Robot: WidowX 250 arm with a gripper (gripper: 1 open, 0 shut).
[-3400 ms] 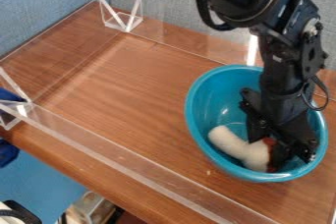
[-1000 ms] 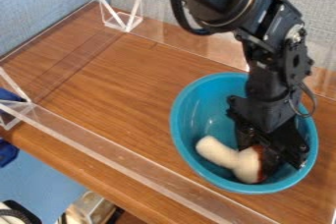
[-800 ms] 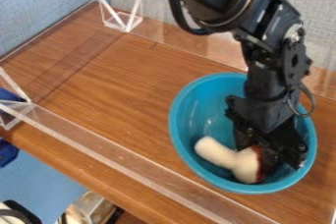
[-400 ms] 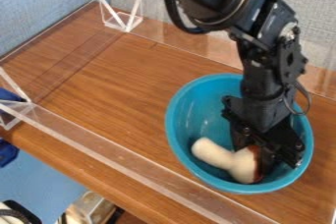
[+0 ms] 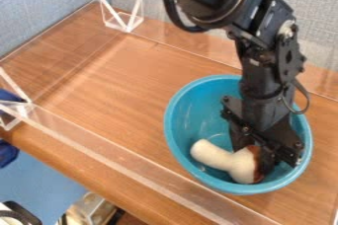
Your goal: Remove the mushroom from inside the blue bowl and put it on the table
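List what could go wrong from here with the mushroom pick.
1. The tool is shut down at the mushroom's cap end, with the cream stem sticking out sideways; a lift may let it pivot or slip free.
2. The blue bowl appears to have slid leftward across the table over the last seconds; lifting could drag or tip it further.
3. The grip itself is hidden, so it may be weak.

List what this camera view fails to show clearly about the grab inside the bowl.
- Mushroom cap: the end effector covers most of it; only an edge and the cream stem show.
- Fingertips: dark and blurred against the blue bowl's inner wall, so contact cannot be confirmed.
- Bowl's far right rim: behind the arm.
- Table, right side: cut off by the frame edge.
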